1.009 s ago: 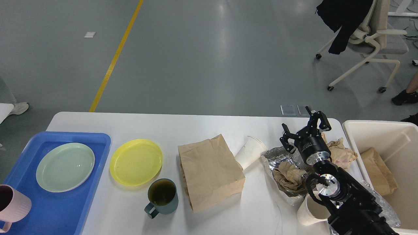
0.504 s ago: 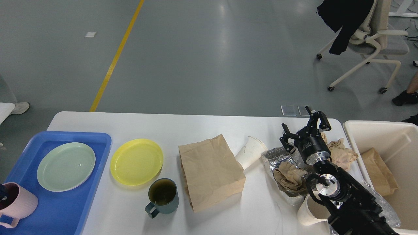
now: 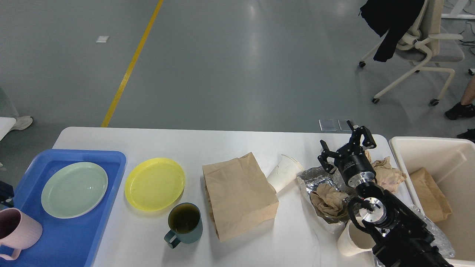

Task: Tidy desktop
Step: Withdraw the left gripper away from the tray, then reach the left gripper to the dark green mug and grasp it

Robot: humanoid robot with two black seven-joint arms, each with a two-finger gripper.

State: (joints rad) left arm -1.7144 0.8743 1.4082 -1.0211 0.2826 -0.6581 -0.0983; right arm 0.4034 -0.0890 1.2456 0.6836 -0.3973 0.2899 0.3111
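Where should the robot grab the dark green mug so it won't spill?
Probably by the handle of the mug, coming from the near-left. The mug stands upright on the table with dark liquid inside, and the handle sticks out toward the near-left corner, clear of the paper bag.

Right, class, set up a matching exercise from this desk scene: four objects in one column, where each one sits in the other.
Objects:
1. pale green plate
2. yellow plate
3. crumpled brown paper
4. folded paper bag

Places:
A. in the foil tray
B. in the cream bin
C. on the blue tray
D. directly on the desktop

Pairs: 1-C, 2-D, 3-A, 4-B
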